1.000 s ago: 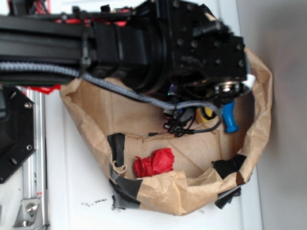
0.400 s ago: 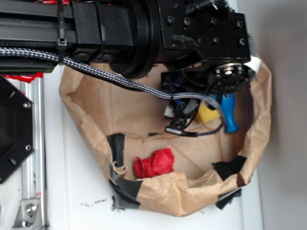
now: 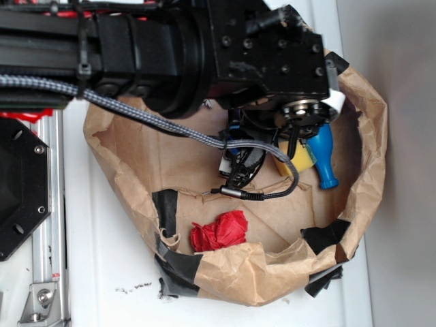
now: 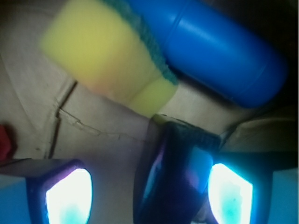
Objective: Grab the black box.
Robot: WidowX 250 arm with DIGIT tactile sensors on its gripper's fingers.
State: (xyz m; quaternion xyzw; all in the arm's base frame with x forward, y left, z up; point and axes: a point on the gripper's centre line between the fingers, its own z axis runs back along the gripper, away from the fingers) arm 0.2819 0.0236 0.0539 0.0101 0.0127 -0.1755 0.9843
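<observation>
- Box (image 4: 175, 179): glossy, smooth, dark.
- Sponge (image 4: 110, 65): matt, porous foam.
- Blue pin (image 4: 219, 51): smooth plastic, slight sheen.
- Bag (image 3: 225, 272): creased brown paper, black tape patches.

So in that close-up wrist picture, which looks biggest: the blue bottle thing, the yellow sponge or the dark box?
1. Blue bottle-shaped object
2. Yellow sponge, a close second
3. Black box

The box sits nearest the camera, is cut off by the frame edge, and lies beside the gripper's fingers, so its true size stays unsure.
</observation>
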